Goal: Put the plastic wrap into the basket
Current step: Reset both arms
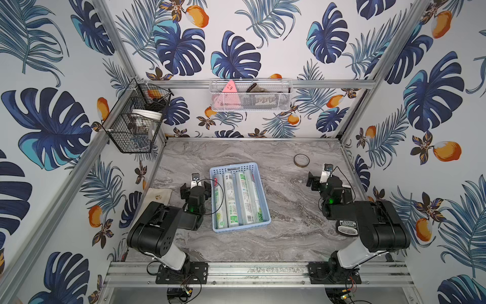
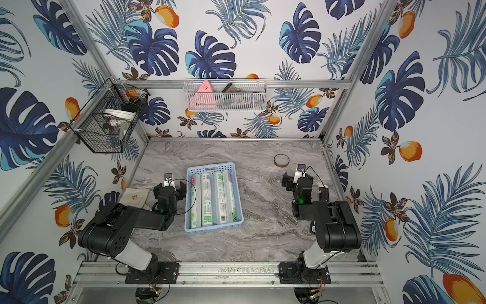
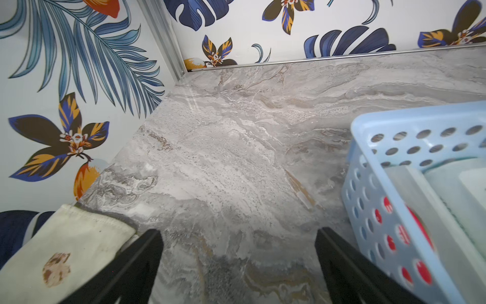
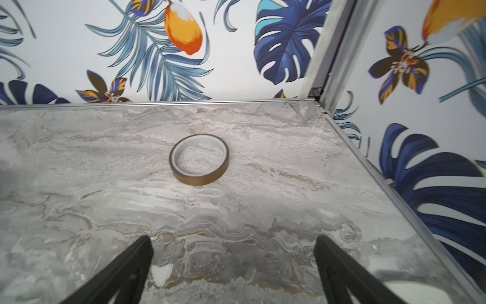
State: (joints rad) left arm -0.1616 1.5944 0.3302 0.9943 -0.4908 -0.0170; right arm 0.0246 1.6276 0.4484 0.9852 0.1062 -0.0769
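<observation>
Black, spreading wide and gripping nothing: finding the left fingers (image 3: 147, 252) hanging over bare marbled bench (image 3: 236, 158), with a stained cloth (image 3: 65, 250) just beside them on the outer side and the light-blue basket (image 3: 394, 119) just beside them on the inner side. Finding the right fingers (image 4: 136, 258) equally parted and empty, pointing toward a brown tape ring (image 4: 199, 159) and sitting well apart from the basket. Seeing all four rolls of plastic wrap (image 1: 244, 197) lying inside the basket, side by side, long axes running along its long walls from the near edge of the bench toward the back wall. Seeing no roll out on the bench in both top views. Judging the left arm much the nearer, with the rolls lying just across the perforated wall from its fingers, and judging nothing left to fetch.
</observation>
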